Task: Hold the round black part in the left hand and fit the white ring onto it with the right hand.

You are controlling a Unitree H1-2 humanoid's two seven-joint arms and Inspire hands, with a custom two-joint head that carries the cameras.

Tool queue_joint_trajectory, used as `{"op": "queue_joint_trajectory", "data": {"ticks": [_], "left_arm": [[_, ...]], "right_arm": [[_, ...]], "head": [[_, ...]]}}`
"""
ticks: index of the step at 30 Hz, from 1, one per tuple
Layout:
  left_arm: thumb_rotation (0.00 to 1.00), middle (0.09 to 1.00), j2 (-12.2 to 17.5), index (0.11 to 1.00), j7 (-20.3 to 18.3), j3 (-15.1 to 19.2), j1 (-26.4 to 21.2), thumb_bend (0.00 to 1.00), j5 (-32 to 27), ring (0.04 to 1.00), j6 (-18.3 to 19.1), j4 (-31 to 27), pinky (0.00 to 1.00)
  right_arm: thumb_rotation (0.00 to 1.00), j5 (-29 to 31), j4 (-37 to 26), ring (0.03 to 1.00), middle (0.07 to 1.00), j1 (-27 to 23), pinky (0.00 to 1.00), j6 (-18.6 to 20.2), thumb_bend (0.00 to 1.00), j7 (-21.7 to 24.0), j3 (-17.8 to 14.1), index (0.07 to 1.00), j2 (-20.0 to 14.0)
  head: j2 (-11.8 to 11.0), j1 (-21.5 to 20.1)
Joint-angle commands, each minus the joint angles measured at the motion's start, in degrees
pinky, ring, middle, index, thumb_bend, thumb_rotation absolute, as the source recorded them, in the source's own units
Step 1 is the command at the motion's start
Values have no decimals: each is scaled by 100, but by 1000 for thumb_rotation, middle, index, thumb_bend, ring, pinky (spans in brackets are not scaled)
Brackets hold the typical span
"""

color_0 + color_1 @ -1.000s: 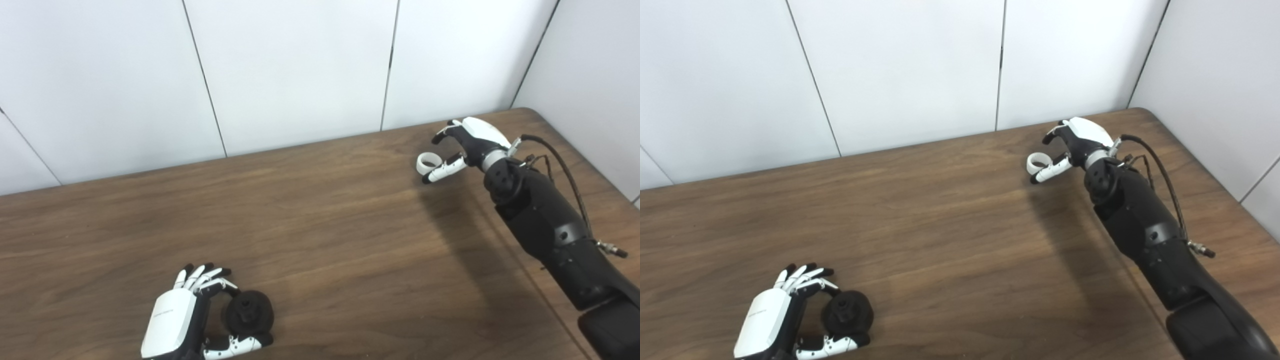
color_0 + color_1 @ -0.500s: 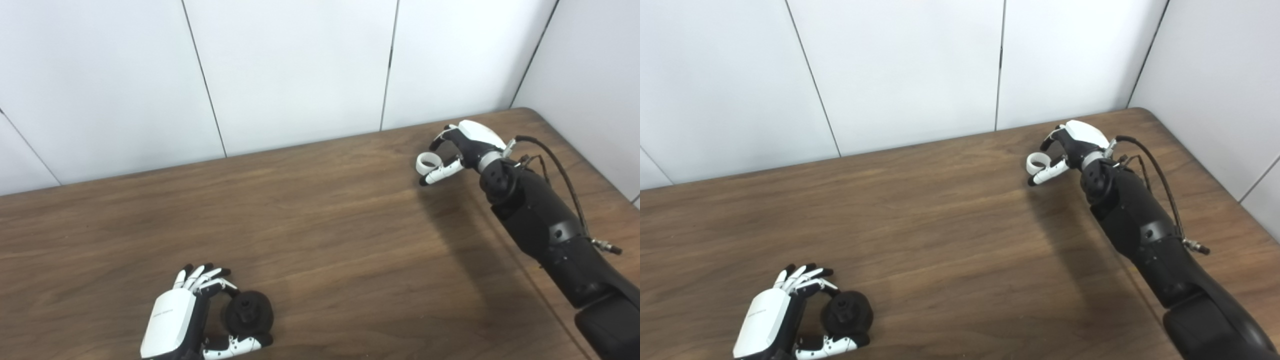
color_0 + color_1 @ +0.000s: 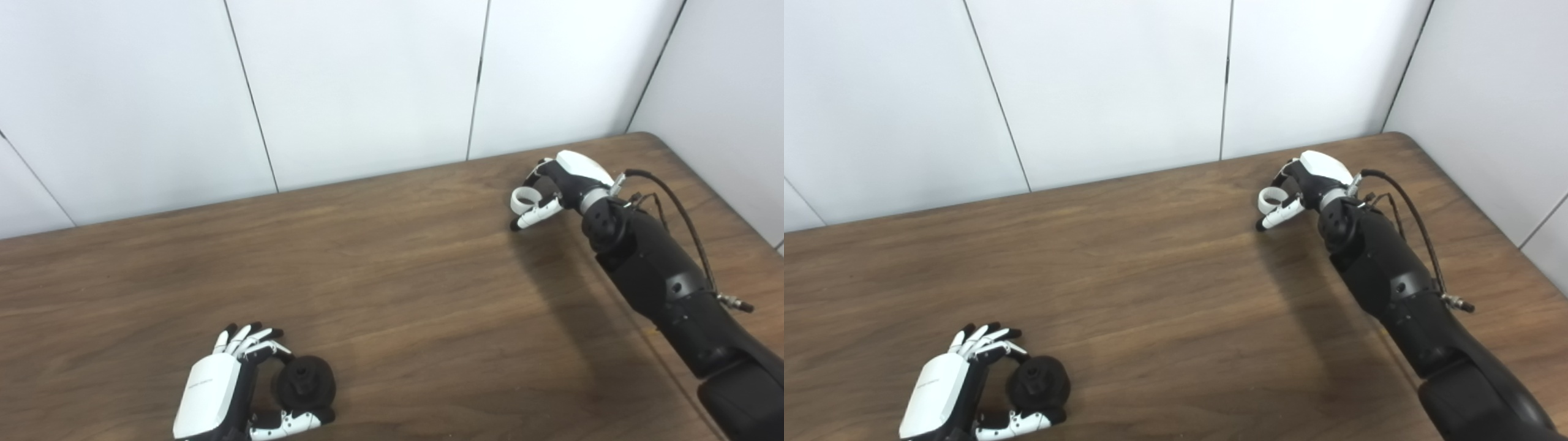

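Observation:
The round black part point(image 3: 304, 383) rests on the wooden table point(image 3: 398, 275) near the front left edge. My left hand point(image 3: 223, 386) is curled around it, with the fingers on its far side and the thumb along its near side. The white ring point(image 3: 524, 197) lies at the back right of the table. My right hand point(image 3: 554, 187) has come down over it. Its fingers are at the ring's far edge and its thumb lies against the near edge. The ring is still at table level.
White wall panels point(image 3: 367, 92) stand close behind the table's far edge. The table's right edge runs just beside my right forearm point(image 3: 661, 282). A black cable point(image 3: 680, 196) loops off that forearm.
The right hand has tipped down and its fingers have closed toward the thumb around the white ring. The ring, the left hand and the black part have stayed in place.

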Motion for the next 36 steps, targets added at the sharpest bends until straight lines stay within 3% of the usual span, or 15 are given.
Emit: {"op": "queue_joint_trajectory", "data": {"ticks": [1,36], "left_arm": [[52,817,63,484,-49,10,0,524,101,917,45,-58,1000],[52,814,67,484,-81,19,15,524,92,915,53,-121,1000]], "right_arm": [[314,-29,-173,1000,945,-275,1000,4,797,-38,-35,641,-122],[238,-43,-180,1000,920,-234,1000,-30,792,-28,-8,616,-198]], "head": [[2,5],[52,17]]}}
